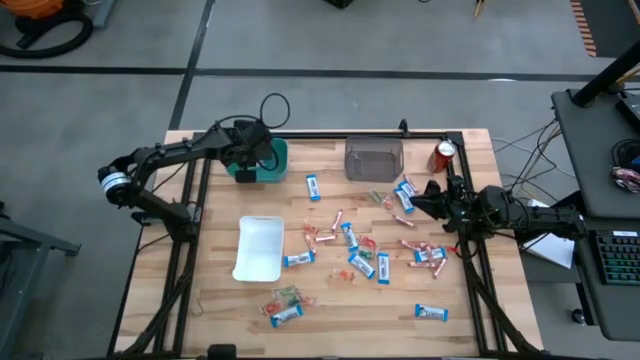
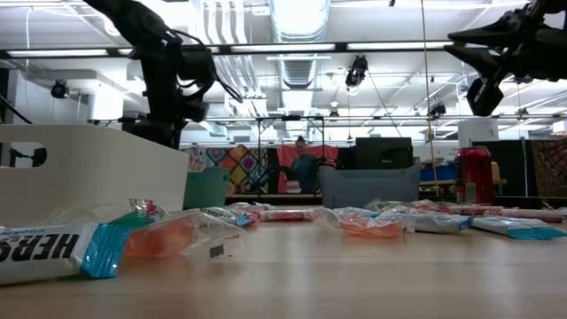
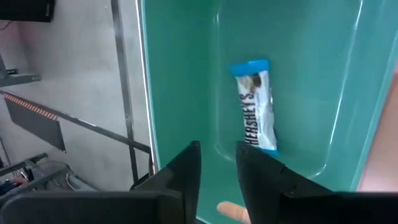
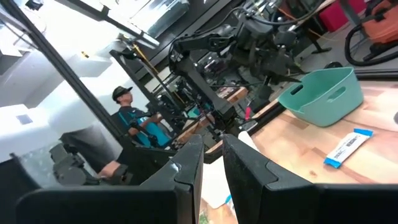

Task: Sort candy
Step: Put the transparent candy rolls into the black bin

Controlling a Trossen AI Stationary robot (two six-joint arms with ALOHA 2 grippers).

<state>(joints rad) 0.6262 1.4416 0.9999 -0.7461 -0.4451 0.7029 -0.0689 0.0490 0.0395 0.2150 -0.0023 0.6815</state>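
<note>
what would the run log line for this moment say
left hand: open over teal bin | Hershey's bar: lying in bin | right hand: waiting beside the loose candy

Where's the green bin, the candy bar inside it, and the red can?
green bin (image 1: 274,160), high view, its right rim.
candy bar (image 3: 256,106), left wrist view, middle of the wrapper.
red can (image 1: 444,156), high view, its side.
</note>
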